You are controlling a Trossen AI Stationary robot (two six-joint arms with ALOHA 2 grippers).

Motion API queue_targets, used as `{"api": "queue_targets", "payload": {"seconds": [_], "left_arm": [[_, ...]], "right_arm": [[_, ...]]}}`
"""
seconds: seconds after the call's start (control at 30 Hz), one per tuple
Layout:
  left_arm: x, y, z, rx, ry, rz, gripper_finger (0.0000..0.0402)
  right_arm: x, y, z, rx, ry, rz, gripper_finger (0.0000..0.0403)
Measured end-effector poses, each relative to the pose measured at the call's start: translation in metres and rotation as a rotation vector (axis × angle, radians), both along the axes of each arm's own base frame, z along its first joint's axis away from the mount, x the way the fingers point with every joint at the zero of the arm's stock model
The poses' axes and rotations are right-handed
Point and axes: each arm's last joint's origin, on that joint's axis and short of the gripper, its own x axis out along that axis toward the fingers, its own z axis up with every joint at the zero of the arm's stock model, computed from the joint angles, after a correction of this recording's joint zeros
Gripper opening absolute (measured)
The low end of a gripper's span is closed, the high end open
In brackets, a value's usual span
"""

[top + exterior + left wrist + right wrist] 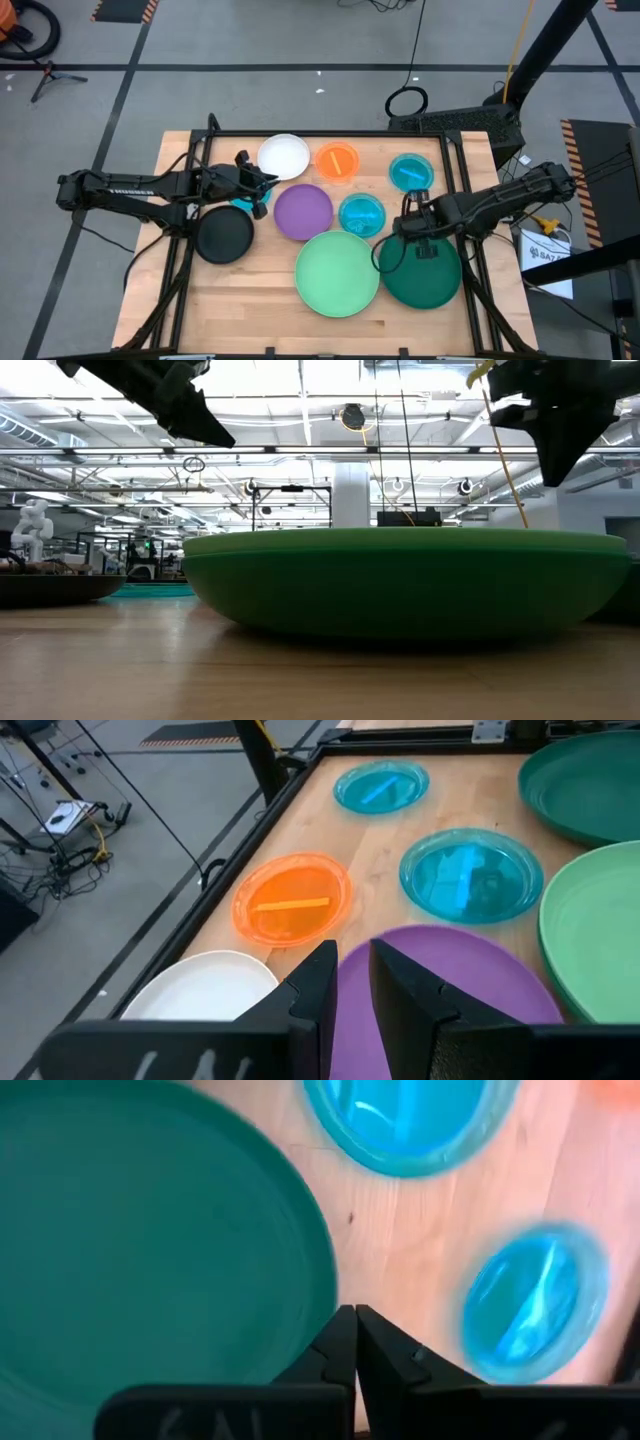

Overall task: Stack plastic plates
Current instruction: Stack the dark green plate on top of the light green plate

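Observation:
Plastic plates lie flat on the wooden table (200, 300): white (284, 155), orange (337, 160), two cyan (411, 172) (361, 213), purple (303, 211), black (224, 235), large light green (337, 272) and large dark green (425, 275). A further bit of cyan (244, 204) shows under the left arm. My left gripper (352, 958) hovers over the purple plate's left edge (450, 980), slightly open, with nothing in its narrow gap. My right gripper (350, 1318) is shut on nothing and points down above the dark green plate's far edge (300, 1230), beside the cyan plate (530, 1300).
A dark metal frame (470, 140) runs around the table's edges. Bare wood shows along the near edge and at the near left. In the low view both grippers (190, 410) (560, 430) hang high above the plates.

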Motion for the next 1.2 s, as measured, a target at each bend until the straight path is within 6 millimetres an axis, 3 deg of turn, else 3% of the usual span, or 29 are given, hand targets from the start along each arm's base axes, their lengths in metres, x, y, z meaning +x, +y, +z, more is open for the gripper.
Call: {"api": "queue_targets", "payload": {"seconds": [0.1, 0.37, 0.77, 0.97, 1.2], "left_arm": [[0.000, 0.000, 0.000, 0.000, 0.001, 0.000, 0.0069], [-0.001, 0.000, -0.002, 0.001, 0.024, -0.002, 0.0069], [-0.002, 0.000, -0.003, 0.067, 0.071, -0.036, 0.0069], [-0.003, 0.006, -0.003, 0.074, 0.076, -0.015, 0.0069], [-0.003, 0.011, -0.003, 0.067, 0.074, 0.015, 0.0069]], "right_arm": [[0.005, -0.002, 0.000, -0.002, -0.022, 0.075, 0.0001], [0.010, -0.007, 0.001, 0.010, -0.072, 0.015, 0.0024], [0.012, -0.014, 0.002, -0.122, -0.132, -0.091, 0.0160], [0.012, -0.019, 0.001, -0.015, -0.121, -0.188, 0.0161], [0.014, -0.027, 0.000, -0.015, -0.130, -0.228, 0.0154]]}}
